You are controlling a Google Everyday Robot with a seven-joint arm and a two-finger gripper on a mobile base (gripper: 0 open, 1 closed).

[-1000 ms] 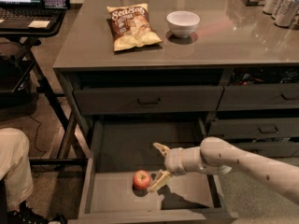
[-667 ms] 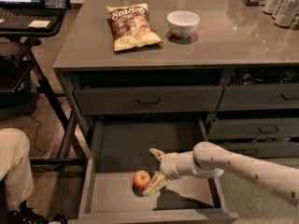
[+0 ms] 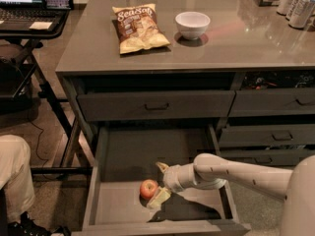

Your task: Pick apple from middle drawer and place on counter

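The red, yellow-patched apple (image 3: 148, 188) sits on the floor of the pulled-out dark drawer (image 3: 129, 154), near its front. The gripper (image 3: 157, 184), fingers spread, is at the apple's right side, lower finger touching. The glossy grey-brown surface (image 3: 236, 50) lies above.

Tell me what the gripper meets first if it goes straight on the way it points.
Most likely the apple: the gripper, open inside the middle drawer, points left and the apple lies just off its fingertips. Depth is hard to confirm from one view.
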